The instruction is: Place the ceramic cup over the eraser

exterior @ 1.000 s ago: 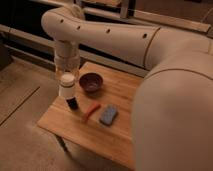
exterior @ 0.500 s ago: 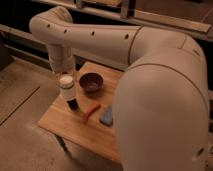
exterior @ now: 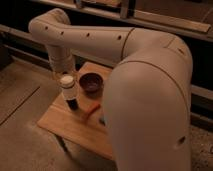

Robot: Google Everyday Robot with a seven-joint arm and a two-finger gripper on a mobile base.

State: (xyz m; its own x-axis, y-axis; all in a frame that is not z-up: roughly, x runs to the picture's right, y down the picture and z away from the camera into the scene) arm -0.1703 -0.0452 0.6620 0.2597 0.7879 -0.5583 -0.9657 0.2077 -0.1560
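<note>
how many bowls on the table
1: the maroon bowl at the table's back edge, right of the ceramic cup under the pincer. The arm may hide more.

Arm (exterior: 100, 42) is all off-white, matte moulded shell in fat rounded tubular segments, no sharp edges. Nearest link (exterior: 150, 110) is a big bulbous casing filling the right of the view. Small dark round holes, screw recesses or plugs, run in a row along the long upper link and one sits low on the near casing. Faint seam lines between segments. The gripper (exterior: 67, 82) sits under the vertical forearm, over the wooden table's left part; only a pale round end piece shows.
</note>
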